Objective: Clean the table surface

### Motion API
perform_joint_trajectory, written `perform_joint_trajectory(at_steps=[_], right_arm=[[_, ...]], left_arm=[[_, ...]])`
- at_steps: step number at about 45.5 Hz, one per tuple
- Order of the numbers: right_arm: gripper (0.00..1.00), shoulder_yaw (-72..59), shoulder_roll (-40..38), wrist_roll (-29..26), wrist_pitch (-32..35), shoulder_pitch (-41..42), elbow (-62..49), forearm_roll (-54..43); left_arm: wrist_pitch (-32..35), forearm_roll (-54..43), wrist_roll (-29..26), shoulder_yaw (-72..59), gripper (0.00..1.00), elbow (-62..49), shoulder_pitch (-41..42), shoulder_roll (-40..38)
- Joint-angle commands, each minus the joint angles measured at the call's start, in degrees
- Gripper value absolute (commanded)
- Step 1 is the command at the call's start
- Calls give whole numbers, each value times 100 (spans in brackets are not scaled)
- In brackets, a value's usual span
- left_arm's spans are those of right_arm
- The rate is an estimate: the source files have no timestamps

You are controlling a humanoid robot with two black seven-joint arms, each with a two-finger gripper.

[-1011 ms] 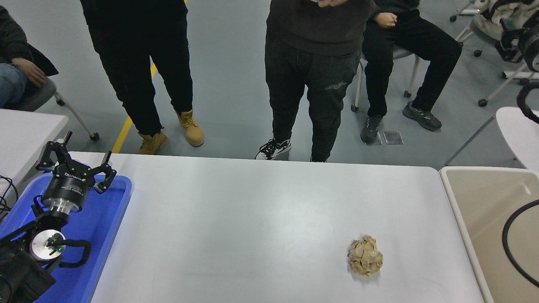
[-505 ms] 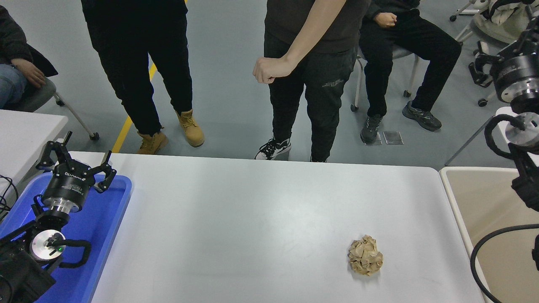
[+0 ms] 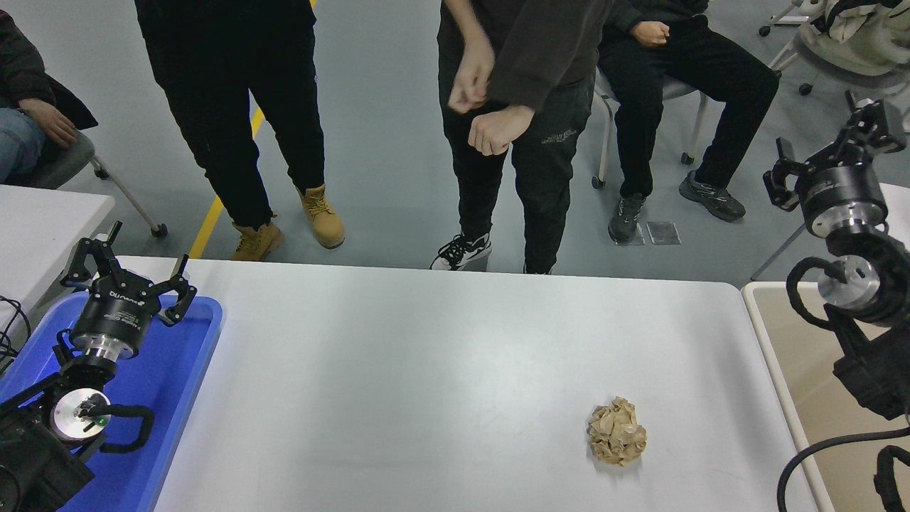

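The white table surface (image 3: 441, 370) fills the middle of the head view. A crumpled ball of brown paper (image 3: 616, 432) lies on it at the front right. My right gripper (image 3: 828, 146) is open and empty, raised high beyond the table's right edge, well away from the paper ball. My left gripper (image 3: 128, 274) is open and empty, parked over the blue tray (image 3: 181, 377) at the lower left.
A beige bin (image 3: 803, 355) stands against the table's right edge under my right arm. Two people stand at the far side, one with both hands (image 3: 490, 128) held out in front; others sit at the far right and far left. A smaller white table (image 3: 43, 220) is at the left.
My right arm has swung in from the right edge, and its gripper has moved down and left. The standing person has drawn both hands together in front. The paper ball has not moved.
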Motion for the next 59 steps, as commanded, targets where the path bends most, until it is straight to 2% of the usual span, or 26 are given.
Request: perform_joint_trajectory(at_steps=[1, 7, 21, 27, 35, 59], right_arm=[[98, -437, 28, -356, 16, -184, -108, -48], [98, -305, 29, -797, -2, -184, -81, -22], [98, -190, 11, -744, -10, -123, -72, -5], [98, -182, -15, -578, -19, -114, -81, 57], [99, -155, -7, 143, -19, -114, -90, 57], [99, -155, -15, 179, -46, -70, -142, 74]], left_arm=[[0, 0, 0, 0, 100, 0, 0, 0], [0, 0, 0, 0, 100, 0, 0, 0], [0, 0, 0, 0, 100, 0, 0, 0], [0, 0, 0, 9, 100, 0, 0, 0], [0, 0, 0, 0, 100, 0, 0, 0], [0, 0, 0, 0, 100, 0, 0, 0]])
